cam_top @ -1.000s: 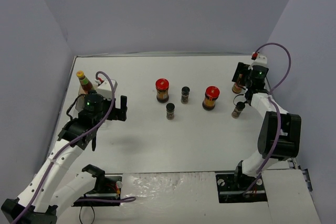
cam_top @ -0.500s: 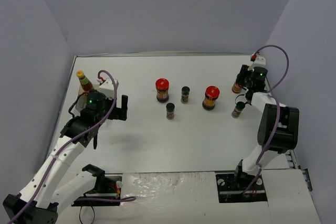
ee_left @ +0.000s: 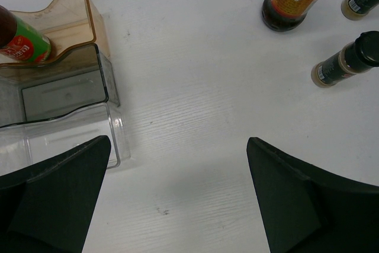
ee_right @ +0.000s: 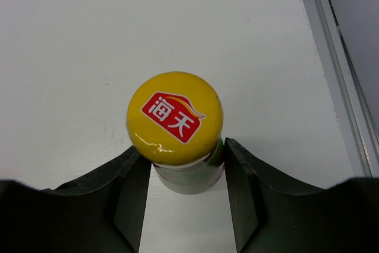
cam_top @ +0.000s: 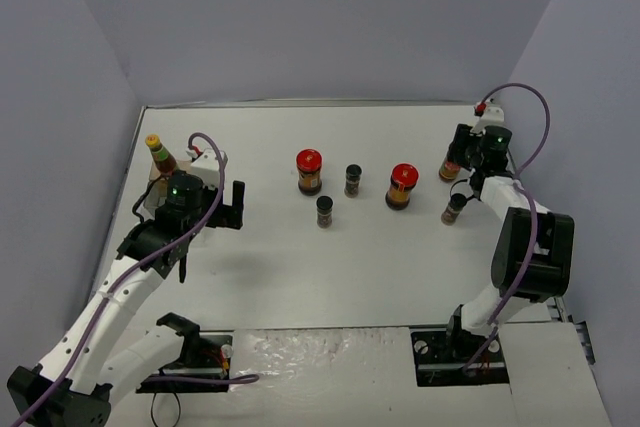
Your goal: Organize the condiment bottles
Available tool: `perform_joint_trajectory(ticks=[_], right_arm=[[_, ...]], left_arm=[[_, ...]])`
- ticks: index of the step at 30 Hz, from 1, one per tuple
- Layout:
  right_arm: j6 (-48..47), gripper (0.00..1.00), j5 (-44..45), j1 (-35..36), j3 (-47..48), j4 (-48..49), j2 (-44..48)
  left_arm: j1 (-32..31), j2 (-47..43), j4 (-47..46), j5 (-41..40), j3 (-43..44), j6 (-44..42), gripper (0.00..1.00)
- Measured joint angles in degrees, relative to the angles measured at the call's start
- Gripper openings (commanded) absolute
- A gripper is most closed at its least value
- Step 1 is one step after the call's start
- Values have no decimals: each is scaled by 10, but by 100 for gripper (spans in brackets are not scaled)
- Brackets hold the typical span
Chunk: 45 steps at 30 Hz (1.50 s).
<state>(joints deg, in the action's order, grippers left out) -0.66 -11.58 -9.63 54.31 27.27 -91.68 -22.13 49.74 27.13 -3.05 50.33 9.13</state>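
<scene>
My right gripper [ee_right: 186, 188] is shut on the neck of a dark-red sauce bottle [ee_right: 174, 117] with a yellow cap, which stands upright at the far right [cam_top: 452, 167]. A second yellow-capped sauce bottle [cam_top: 160, 154] stands in the clear brownish rack [ee_left: 65, 87] at the far left. My left gripper [ee_left: 177, 205] hangs open and holds nothing, just right of the rack. Two red-lidded jars [cam_top: 309, 171] [cam_top: 402, 185] and two black-capped spice jars [cam_top: 353, 180] [cam_top: 325, 210] stand mid-table. A third spice jar [cam_top: 455, 208] stands near the right arm.
The table's right edge rail [ee_right: 346, 117] runs close beside the held bottle. Grey walls enclose the table at the back and on both sides. The rack's near compartments [ee_left: 59, 134] hold nothing.
My right gripper's fingers have closed on the sauce bottle's neck. The left arm has drifted only slightly, still open.
</scene>
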Motion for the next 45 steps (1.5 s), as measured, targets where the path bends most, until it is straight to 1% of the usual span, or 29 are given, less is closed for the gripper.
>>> perform_joint_trajectory(ticks=[7, 13, 17, 24, 28, 33, 40, 45], right_arm=[[-29, 0, -14, 45, 51, -62, 98], [-40, 0, -44, 118, 103, -107, 173], [-38, 0, -67, 196, 113, -135, 211], [-25, 0, -92, 380, 107, -165, 220], [-25, 0, -87, 465, 102, -162, 201], [-27, 0, -88, 529, 99, -135, 138], [-31, 0, -88, 558, 99, -54, -3], [-29, 0, -89, 562, 100, -17, -75]], left_arm=[[0, 0, 0, 0, 0, 0, 97], [0, -2, -1, -4, 0, 0, 97], [0, -5, -2, -11, 0, 0, 97], [0, -29, -2, -35, -3, 0, 97], [0, -41, -1, -63, -3, 0, 97], [1, -49, 1, -108, -3, 1, 97], [3, -66, 0, -143, -8, 1, 97], [5, -64, -1, -151, -9, 1, 97]])
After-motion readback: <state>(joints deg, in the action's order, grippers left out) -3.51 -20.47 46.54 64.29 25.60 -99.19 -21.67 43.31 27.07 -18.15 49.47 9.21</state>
